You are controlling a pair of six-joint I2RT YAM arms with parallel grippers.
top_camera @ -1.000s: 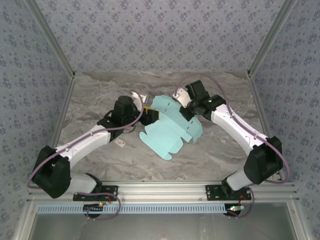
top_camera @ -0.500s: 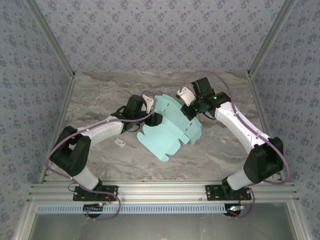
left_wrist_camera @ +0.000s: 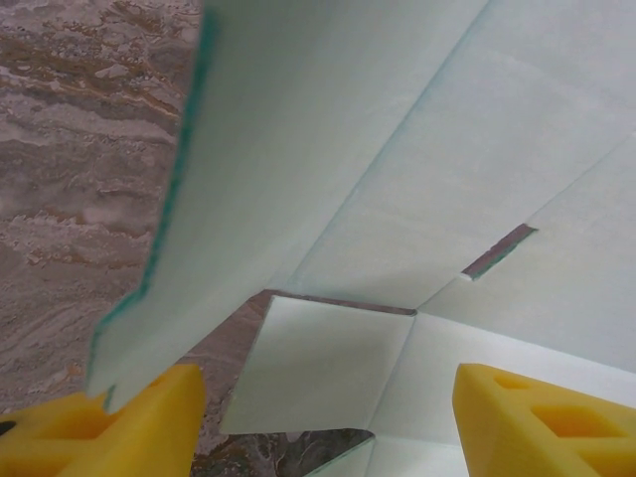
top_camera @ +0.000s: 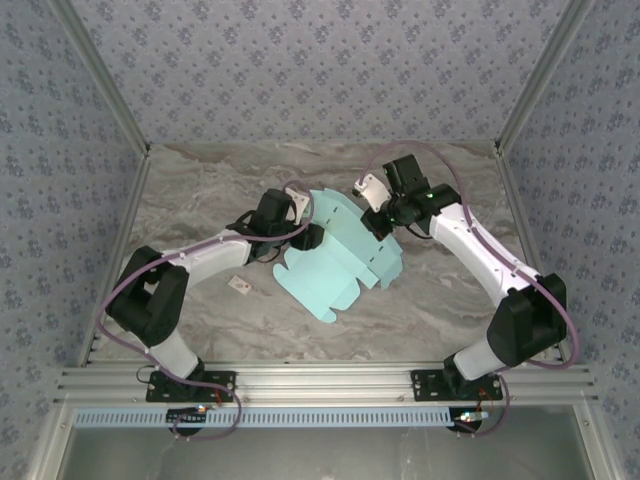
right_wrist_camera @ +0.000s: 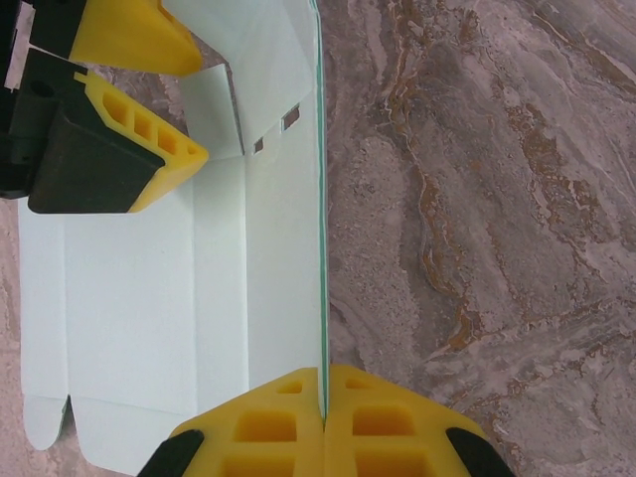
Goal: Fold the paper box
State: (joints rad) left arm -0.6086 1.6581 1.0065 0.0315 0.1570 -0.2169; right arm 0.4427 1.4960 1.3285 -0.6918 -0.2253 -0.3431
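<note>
The paper box [top_camera: 340, 262] is a pale turquoise die-cut sheet lying mostly flat mid-table, with its right panel lifted on edge. My right gripper [top_camera: 378, 222] is shut on that raised edge; in the right wrist view the thin card [right_wrist_camera: 149, 288] runs straight into the closed yellow pads [right_wrist_camera: 323, 422]. My left gripper [top_camera: 310, 238] stands open at the sheet's left side. Its yellow fingers [left_wrist_camera: 129, 427] straddle a small flap of the box [left_wrist_camera: 417, 149], and a raised flap leans over the left finger. The left gripper's fingers [right_wrist_camera: 149, 134] also appear above the sheet.
A tiny white tag [top_camera: 240, 286] lies on the marble table [top_camera: 200, 190] left of the sheet. Patterned walls close in the back and both sides. Bare marble [right_wrist_camera: 477, 199] spreads to the right of the raised panel.
My left arm has swung in and its gripper has moved right, up to the sheet's left flaps. The right gripper has shifted slightly back, still holding the raised edge.
</note>
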